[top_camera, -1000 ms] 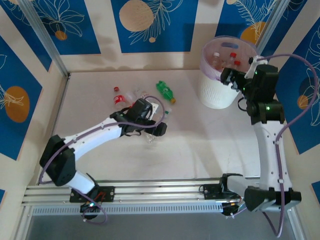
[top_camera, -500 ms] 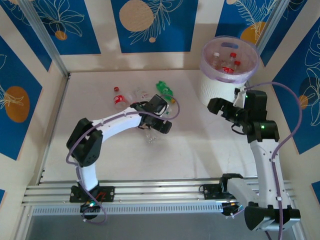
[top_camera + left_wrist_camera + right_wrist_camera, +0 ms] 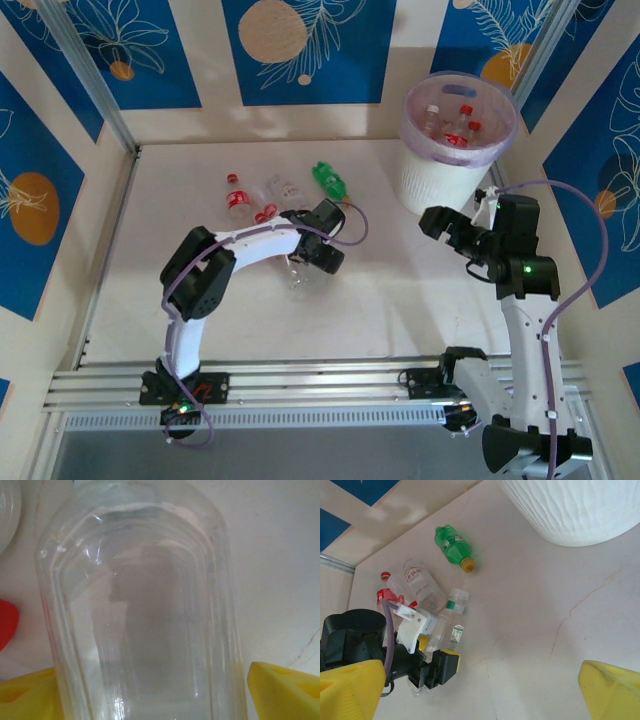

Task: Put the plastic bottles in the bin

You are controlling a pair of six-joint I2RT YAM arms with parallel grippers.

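Left gripper [image 3: 150, 695] is unclenched and straddles the lower body of a clear bottle [image 3: 140, 605] that lies flat on the table [image 3: 280, 555]. One yellow finger [image 3: 25, 695] sits against or just behind the bottle's wall, the other finger [image 3: 285, 690] is just beside it with a sliver of table between, so no clamp yet. The bottle looks empty and thin-walled: probably very light, easy to dent, slick and round, so it may roll or squirt out if pinched off-centre. Best hold is likely square across the mid-body ribs, squeezing gently. A red bit [image 3: 6, 627] just off to the gripper's side looks like a neighbour's cap or label; cannot tell which. Further out from the left gripper lie a white-labelled bottle [image 3: 422, 585], a red-labelled bottle [image 3: 385, 592] and a green bottle [image 3: 451, 547], all loose on the table. Right gripper [image 3: 480, 690] is spread wide, empty, held above the table near the foot of the bin [image 3: 440, 180], which stands well apart from the left gripper with several bottles [image 3: 455, 120] inside.
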